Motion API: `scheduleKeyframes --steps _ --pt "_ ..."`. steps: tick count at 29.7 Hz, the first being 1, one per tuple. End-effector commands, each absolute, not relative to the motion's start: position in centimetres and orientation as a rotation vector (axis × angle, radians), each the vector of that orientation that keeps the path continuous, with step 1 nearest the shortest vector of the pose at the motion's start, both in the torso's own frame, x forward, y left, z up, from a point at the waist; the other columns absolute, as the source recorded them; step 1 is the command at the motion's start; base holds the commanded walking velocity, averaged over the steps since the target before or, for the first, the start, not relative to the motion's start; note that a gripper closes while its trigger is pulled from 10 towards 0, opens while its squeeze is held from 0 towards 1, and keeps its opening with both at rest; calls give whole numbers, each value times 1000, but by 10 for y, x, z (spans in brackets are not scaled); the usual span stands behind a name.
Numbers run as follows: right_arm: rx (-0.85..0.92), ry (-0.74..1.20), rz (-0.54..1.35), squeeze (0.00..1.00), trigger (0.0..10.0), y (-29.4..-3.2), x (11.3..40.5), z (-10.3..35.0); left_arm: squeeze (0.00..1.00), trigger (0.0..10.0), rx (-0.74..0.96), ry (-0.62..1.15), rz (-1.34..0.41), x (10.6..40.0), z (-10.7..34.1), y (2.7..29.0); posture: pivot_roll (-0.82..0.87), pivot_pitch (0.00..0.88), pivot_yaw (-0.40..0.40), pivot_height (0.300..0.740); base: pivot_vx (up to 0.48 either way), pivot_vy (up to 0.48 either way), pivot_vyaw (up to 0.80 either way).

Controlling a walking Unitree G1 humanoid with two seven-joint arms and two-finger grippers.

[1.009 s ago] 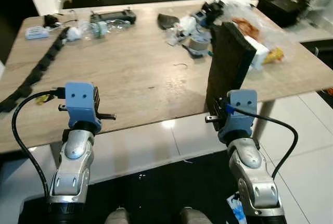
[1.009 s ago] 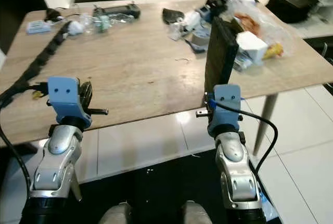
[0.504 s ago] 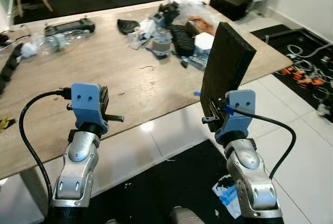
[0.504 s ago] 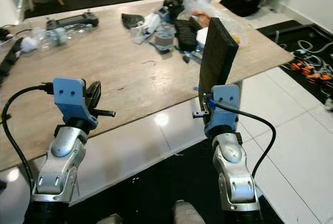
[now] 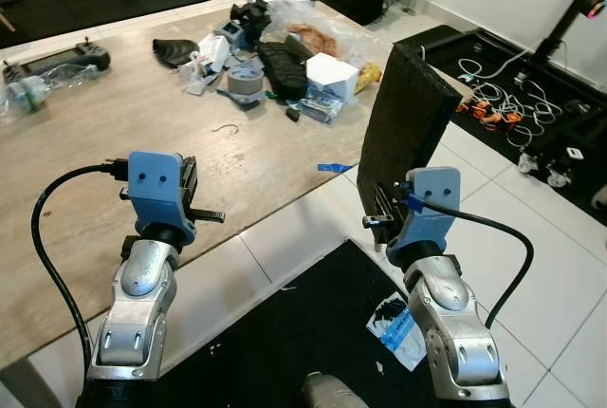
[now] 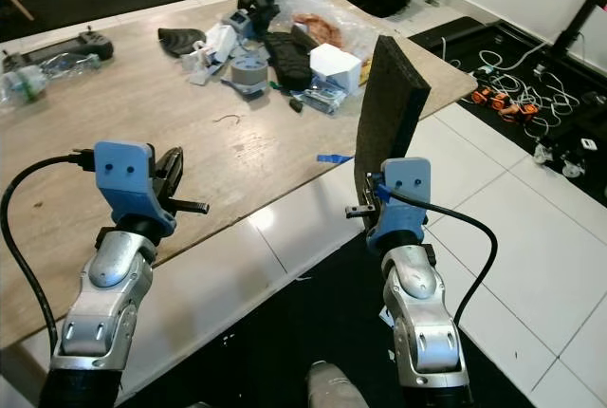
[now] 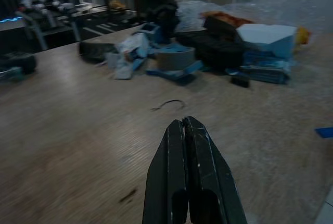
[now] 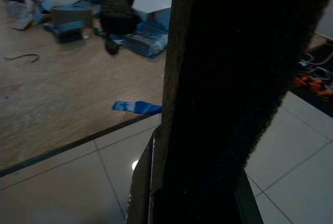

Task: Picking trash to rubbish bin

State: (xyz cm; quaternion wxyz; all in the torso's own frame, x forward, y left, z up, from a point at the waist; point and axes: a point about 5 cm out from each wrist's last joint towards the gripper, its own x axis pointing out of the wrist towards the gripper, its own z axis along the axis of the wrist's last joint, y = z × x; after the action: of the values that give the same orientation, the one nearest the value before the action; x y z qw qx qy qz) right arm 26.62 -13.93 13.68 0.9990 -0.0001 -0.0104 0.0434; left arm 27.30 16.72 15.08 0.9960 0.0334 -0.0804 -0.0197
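Head stereo pair looked forward and down from above both arms, over the near edge of the wooden table (image 5: 142, 114) and the tiled floor (image 5: 560, 266); both eyes covered the same scene. Left wrist camera faced low across the tabletop toward the clutter pile (image 7: 208, 36), also seen from the head. Right wrist camera sat close behind a dark foam slab (image 8: 234, 78), sharing that pile and table edge.
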Motion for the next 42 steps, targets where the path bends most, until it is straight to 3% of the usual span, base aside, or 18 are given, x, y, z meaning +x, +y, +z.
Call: scheduleKeyframes --steps 1,42 --pt "10 -42 87 0 10000 -139 264 141 0 10000 74 -150 -46 272 150 168 -7 50 -15 740 0 0 -575" --pt "-4 -50 101 0 10000 -138 266 141 0 10000 78 -154 -69 276 151 167 -12 33 -12 740 0 0 -630"
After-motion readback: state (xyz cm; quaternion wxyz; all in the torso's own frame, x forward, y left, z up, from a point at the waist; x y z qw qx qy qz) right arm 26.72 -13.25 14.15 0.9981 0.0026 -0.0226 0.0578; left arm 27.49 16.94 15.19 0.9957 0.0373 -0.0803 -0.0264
